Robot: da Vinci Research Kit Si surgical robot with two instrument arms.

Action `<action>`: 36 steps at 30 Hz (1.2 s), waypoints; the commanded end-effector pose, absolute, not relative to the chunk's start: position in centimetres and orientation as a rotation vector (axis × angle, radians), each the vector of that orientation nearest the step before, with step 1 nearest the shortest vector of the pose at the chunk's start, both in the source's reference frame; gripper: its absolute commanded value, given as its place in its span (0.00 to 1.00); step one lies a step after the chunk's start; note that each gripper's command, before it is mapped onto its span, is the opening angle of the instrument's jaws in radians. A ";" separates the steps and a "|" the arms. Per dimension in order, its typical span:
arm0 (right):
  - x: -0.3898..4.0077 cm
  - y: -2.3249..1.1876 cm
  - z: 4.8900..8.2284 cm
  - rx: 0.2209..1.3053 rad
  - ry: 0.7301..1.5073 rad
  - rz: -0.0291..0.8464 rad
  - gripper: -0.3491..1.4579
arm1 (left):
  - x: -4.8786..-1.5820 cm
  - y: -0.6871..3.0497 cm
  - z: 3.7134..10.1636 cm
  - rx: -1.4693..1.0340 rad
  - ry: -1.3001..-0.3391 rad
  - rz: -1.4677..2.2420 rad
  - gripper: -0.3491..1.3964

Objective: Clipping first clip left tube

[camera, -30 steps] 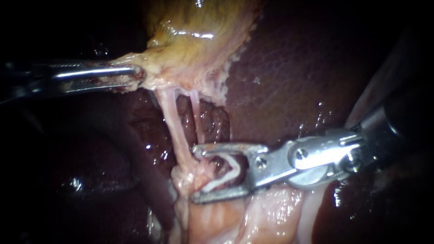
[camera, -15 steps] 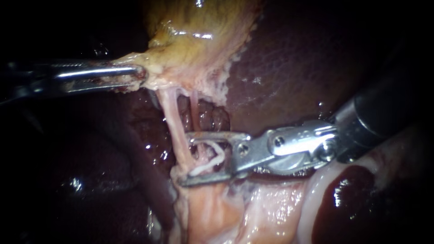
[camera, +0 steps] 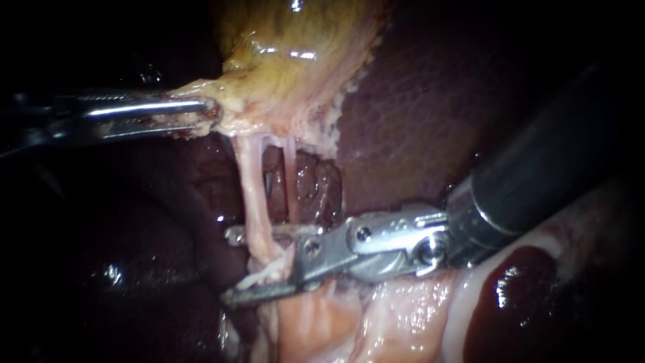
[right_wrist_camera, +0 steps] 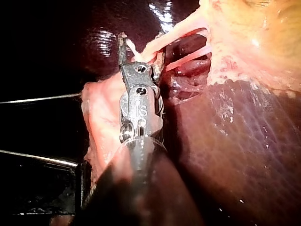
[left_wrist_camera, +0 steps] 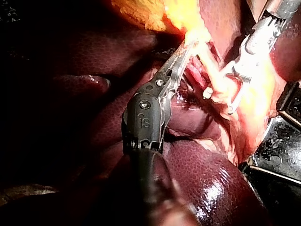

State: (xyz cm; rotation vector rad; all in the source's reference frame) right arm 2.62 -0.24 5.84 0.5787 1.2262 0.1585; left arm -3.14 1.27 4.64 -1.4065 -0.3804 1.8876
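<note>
Left instrument (camera: 201, 111) jaws pinching gallbladder (camera: 295, 60) edge; left tube (camera: 252, 188) descending from gallbladder, passing between spread jaws of right instrument (camera: 230, 267); thinner tube (camera: 290, 181) just beside it; liver (camera: 416, 101) behind, at right.

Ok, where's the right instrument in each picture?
Endoscope view: the right instrument comes in from the right, jaws open around the left tube.
Left wrist view: it is beyond the left instrument, beside its tip.
Right wrist view: it is the close one, tube between its jaws.
Shared landmark: the yellow gallbladder.
</note>
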 end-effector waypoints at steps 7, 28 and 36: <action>2.64 -0.28 5.72 0.601 1.223 0.174 0.41 | -3.14 1.27 4.64 -1.407 -0.381 1.888 0.00; 2.65 -0.27 5.72 0.683 1.159 0.275 0.00 | -3.15 1.27 4.64 -1.407 -0.380 1.888 0.00; 2.63 -0.25 5.76 0.691 1.162 0.265 0.00 | -3.14 1.27 4.64 -1.407 -0.380 1.888 0.00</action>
